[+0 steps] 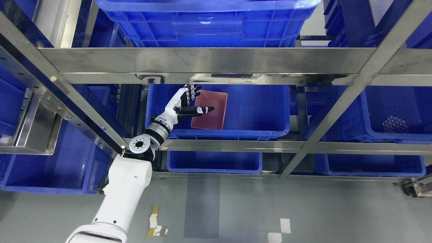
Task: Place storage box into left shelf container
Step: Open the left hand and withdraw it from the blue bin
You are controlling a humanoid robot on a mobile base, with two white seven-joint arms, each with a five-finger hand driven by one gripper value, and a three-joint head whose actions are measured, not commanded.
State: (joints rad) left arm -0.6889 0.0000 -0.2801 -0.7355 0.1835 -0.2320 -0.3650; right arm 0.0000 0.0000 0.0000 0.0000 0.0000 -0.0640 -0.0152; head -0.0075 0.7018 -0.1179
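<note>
While the left arm reaches up from the lower left, its left hand point(186, 103) hangs inside the blue shelf container point(256, 111) with fingers spread, gripping nothing. Just right of it, touching the thumb, the pink storage box point(211, 113) rests in that container.

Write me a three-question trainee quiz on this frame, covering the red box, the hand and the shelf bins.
1. True or false: the red storage box lies inside a blue bin on the shelf.
2. Which hand shows over the box? A) left B) right C) both
3. Fill in: the left hand has its fingers ____ and grips nothing.

Key: 1 true. 2 A; the right arm is out of view. 3 spread (open); the hand sits at the box's left edge, with the thumb lying across the box.
</note>
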